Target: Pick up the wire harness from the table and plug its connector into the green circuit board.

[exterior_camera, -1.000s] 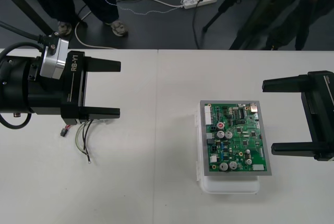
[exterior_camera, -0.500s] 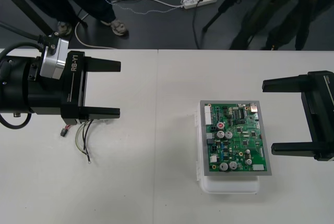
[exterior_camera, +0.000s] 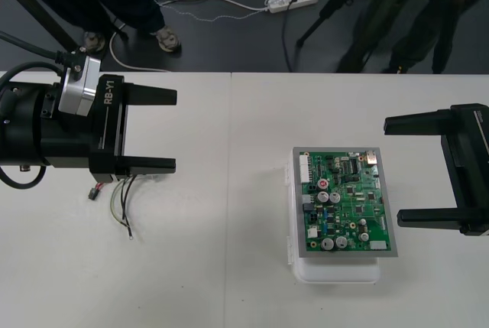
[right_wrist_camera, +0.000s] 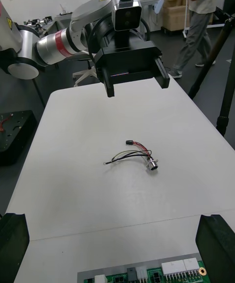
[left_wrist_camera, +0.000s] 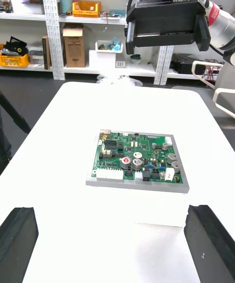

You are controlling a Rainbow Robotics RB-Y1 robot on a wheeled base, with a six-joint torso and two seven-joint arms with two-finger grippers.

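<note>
Nothing on the bench has moved since a moment ago; both arms sit just where they were. The left tool hangs over the left side of the bench with its two black fingers spread wide apart and nothing between them. The wire harness lies loose on the bench surface just under that tool's nearer finger, its thin wires fanning out from below it and its small black plug lying flat at one end. From the right wrist I can make out the round metal socket at the harness's other end, also resting on the bench. The right tool waits at the right edge, fingers likewise held wide apart and empty, just beside the green circuit board. The board sits on its white base, well apart from the harness, with nothing plugged in from it.
</note>
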